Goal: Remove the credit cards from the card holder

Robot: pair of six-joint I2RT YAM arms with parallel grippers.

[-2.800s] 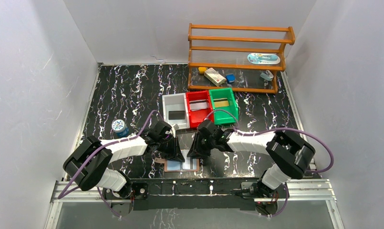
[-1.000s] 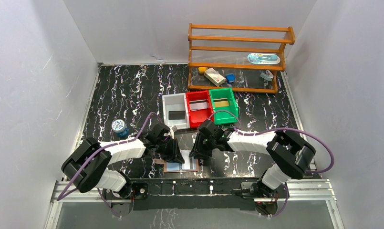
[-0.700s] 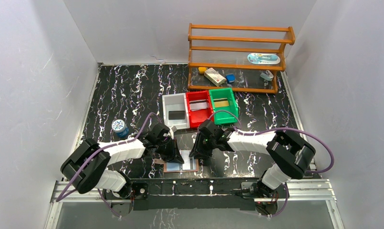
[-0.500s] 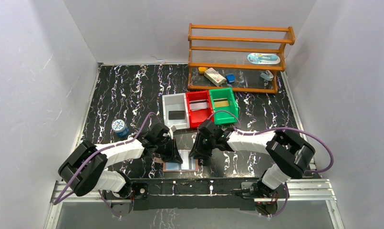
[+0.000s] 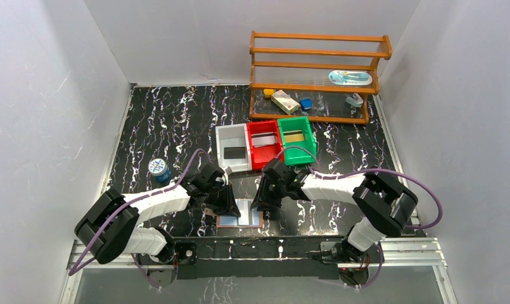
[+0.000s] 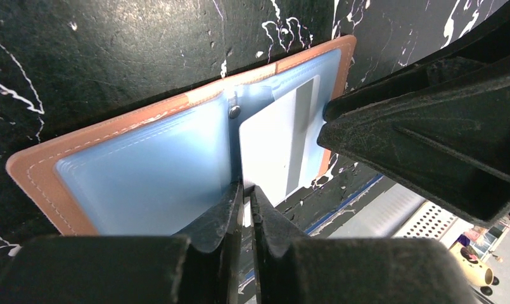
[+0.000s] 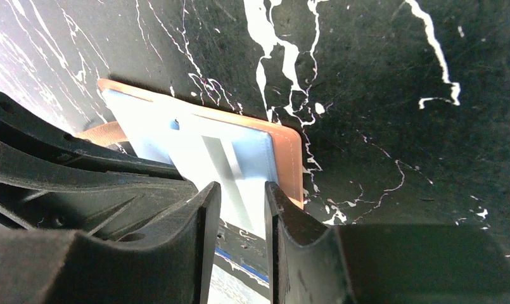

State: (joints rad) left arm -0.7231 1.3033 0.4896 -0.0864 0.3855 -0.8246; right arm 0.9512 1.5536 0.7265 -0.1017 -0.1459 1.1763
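Observation:
The card holder [image 5: 230, 221] lies open and flat at the table's near edge, tan-brown with light blue lining [image 6: 144, 164]. A pale credit card [image 6: 274, 142] with a grey stripe sticks partly out of its right pocket toward the near edge. My left gripper [image 6: 246, 187] is shut on the card's left near corner; a white sliver shows between its fingers. My right gripper [image 7: 241, 190] stands over the wallet's right half [image 7: 284, 149] with its jaws a narrow gap apart, the card [image 7: 208, 152] between them. From above, both grippers, left [image 5: 230, 206] and right [image 5: 263, 206], meet over the wallet.
White [image 5: 233, 147], red [image 5: 263, 142] and green [image 5: 296, 139] bins stand just beyond the grippers. A wooden rack [image 5: 315, 76] with small items is at the back right. A small blue jar [image 5: 158, 168] sits at the left. The metal front rail [image 5: 252, 248] runs right beside the wallet.
My left arm has swung slightly leftward while its gripper stays at the card. The right arm and the wallet have barely moved.

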